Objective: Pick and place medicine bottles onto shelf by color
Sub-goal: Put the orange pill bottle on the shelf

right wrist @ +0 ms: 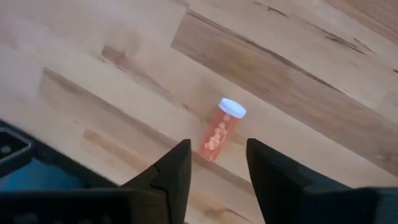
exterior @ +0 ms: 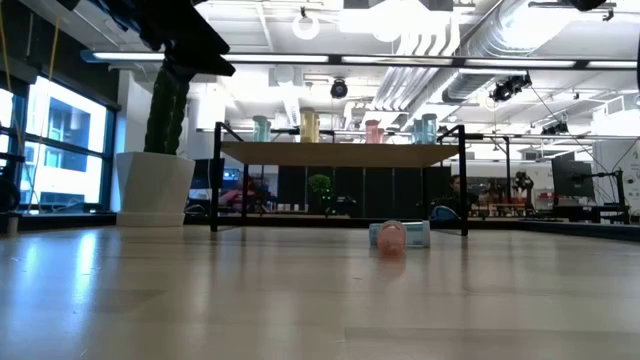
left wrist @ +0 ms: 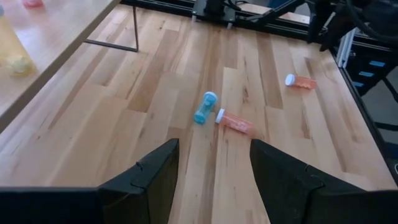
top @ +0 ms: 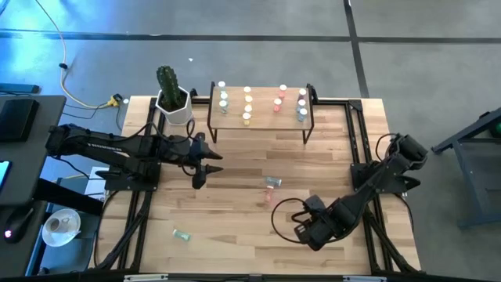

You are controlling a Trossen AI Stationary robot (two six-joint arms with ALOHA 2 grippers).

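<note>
Fingers: the right gripper (right wrist: 216, 163) has its two fingers spread, nothing between them, poised over a pink-red bottle (right wrist: 219, 132) lying on its side on the table (top: 235, 227), near the front right. The left gripper (left wrist: 213, 163) also stands spread and empty, held over the table's middle-left, facing a teal bottle (left wrist: 204, 107) and a second pink-red bottle (left wrist: 236, 122) that lie touching or nearly so, mid-table.

Progress: the shelf (top: 262, 124) at the back of the table carries the sorted bottles in four columns, counted from the high view as two to four per column where resolvable: pale bluish and yellow to the left, pink-red and teal to the right; exact hues hard to tell. The cactus pot (top: 174, 100) stands just beside the shelf's left end.

Left to do: at least four bottles lie off the shelf, namely the two mid-table, the one under the right gripper, and a green bottle (top: 182, 234) near the front left edge. Judged well past half done.
</note>
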